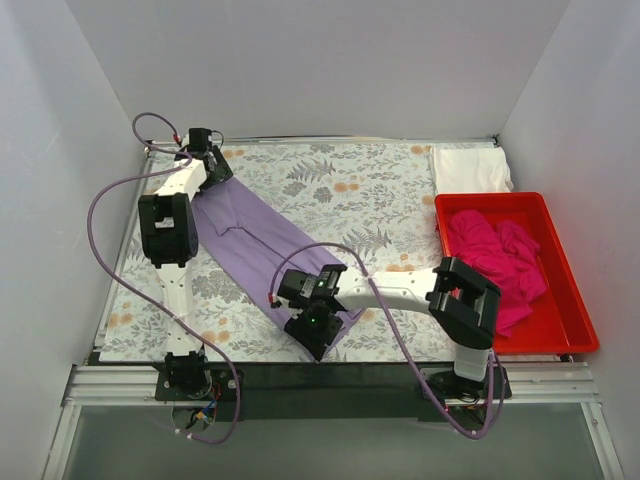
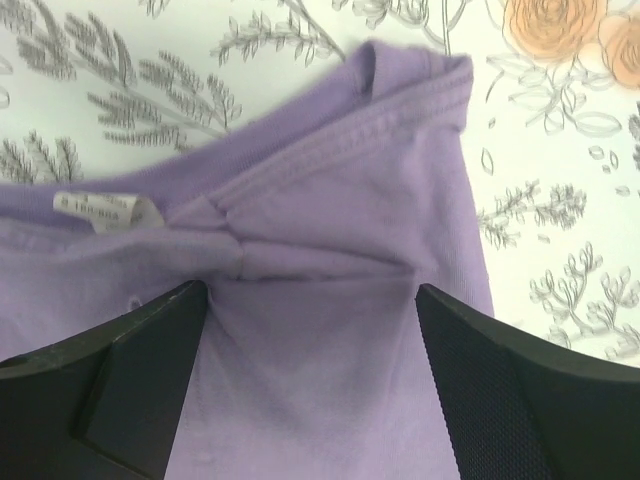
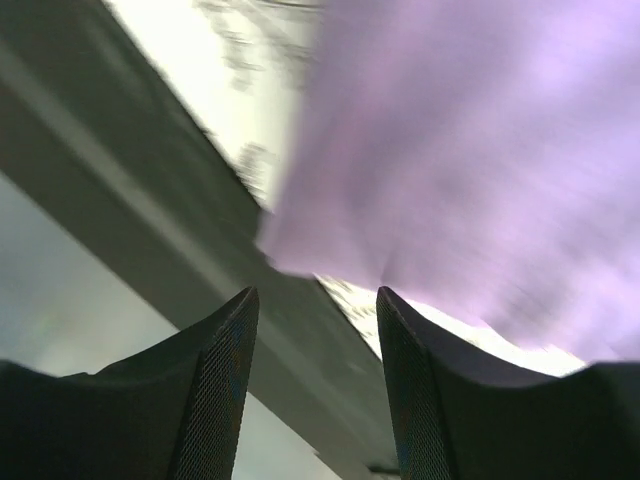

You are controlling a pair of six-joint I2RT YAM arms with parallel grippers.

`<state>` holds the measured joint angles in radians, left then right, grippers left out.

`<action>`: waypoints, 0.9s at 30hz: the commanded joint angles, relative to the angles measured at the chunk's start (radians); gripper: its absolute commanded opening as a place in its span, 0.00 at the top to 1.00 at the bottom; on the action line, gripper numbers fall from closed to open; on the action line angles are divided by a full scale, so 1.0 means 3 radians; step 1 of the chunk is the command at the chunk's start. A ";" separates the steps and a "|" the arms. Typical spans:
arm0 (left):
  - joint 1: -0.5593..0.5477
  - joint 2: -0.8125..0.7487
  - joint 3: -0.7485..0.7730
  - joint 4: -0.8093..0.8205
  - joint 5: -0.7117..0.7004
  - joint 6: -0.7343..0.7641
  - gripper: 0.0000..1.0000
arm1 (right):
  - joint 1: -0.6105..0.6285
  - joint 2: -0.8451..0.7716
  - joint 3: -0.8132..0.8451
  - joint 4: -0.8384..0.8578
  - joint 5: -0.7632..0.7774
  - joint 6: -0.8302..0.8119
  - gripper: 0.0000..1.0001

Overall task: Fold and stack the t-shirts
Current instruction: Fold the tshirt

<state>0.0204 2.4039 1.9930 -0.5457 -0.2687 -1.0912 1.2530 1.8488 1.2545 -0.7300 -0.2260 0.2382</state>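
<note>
Right up close, the left pincer (image 2: 310,295) has its two black fingers (image 2: 130,380) spread wide. The lavender t-shirt (image 2: 330,200) fills the whole gap between them. That's the neck end: the stitched collar curves across the top, a small white label (image 2: 100,210) sits inside it, and the cloth gathers into a little pleat just ahead of the left fingertip. The fingers aren't closed on anything, and I can't tell whether the pads touch the fabric.

Over to the right pincer (image 3: 316,295), where the view is badly blurred. Its fingers stand partly apart, a narrower gap than the left's, with nothing between the tips. The lavender cloth hangs just beyond them at the upper right, and the dark near edge of the table (image 3: 150,200) runs diagonally underneath.

From above, the lavender t-shirt lies as a long diagonal band on the floral tablecloth (image 1: 380,200). It runs from the far-left corner, where the left pincer sits over it, down to the near edge, with the right pincer over its lower end.

On the right, the magenta t-shirt (image 1: 490,250) is crumpled in the red bin (image 1: 565,315). The white t-shirt (image 1: 468,168) lies flat in the far-right corner, just behind the bin.
</note>
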 commanded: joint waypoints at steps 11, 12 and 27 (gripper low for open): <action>-0.0293 -0.1885 -0.1038 -0.0221 0.0206 -0.0565 0.19 | -0.0904 -0.0768 -0.0239 -0.0318 0.1040 -0.0758 0.59; -0.0323 -0.1993 -0.1135 -0.0272 0.0195 -0.0621 0.19 | -0.0919 -0.0778 -0.0270 -0.0287 0.1035 -0.0779 0.61; -0.0743 -0.3707 -0.3248 -0.0502 0.0619 -0.1209 0.20 | -0.0924 -0.0697 -0.0470 0.0193 0.0656 -0.0508 0.70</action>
<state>-0.1959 1.3491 1.0546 -0.6777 -0.1284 -1.4010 0.9699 1.6276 1.1145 -0.7261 0.0002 0.0574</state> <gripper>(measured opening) 0.801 0.299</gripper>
